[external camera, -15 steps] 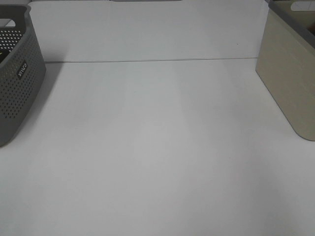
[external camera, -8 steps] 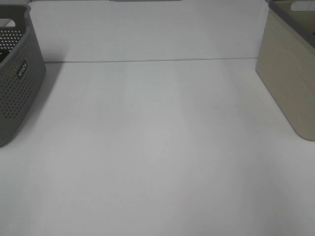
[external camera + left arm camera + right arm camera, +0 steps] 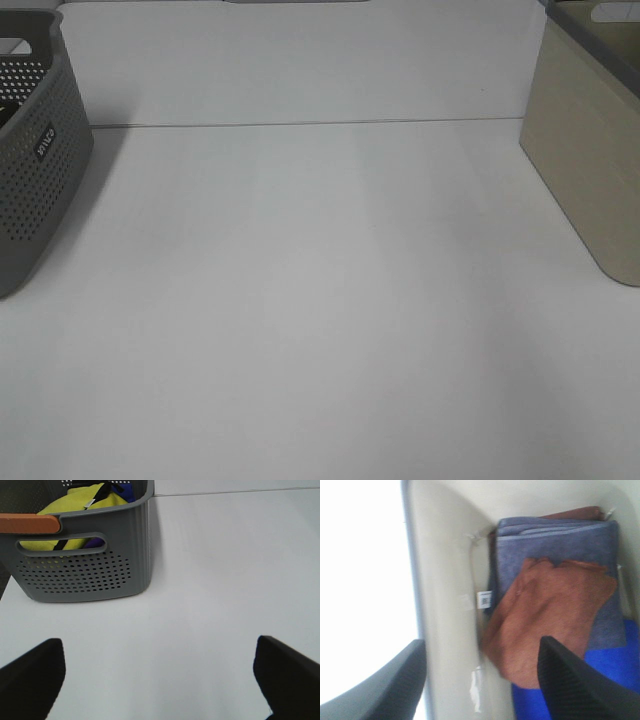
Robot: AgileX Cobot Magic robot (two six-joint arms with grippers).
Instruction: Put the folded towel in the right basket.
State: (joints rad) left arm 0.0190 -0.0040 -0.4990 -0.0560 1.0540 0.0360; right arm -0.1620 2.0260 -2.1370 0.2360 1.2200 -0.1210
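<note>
Table (image 3: 320,300) carries the beige right basket (image 3: 590,150) at upper right, and the brown towel (image 3: 550,615) lies inside it on a grey-blue towel (image 3: 555,540), so the task seems done; right gripper (image 3: 481,645) and left gripper (image 3: 157,645) gape wide, both empty.

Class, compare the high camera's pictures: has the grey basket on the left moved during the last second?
No. The grey basket sits where it was: its side still meets the thin line across the white table at the same spot.
</note>
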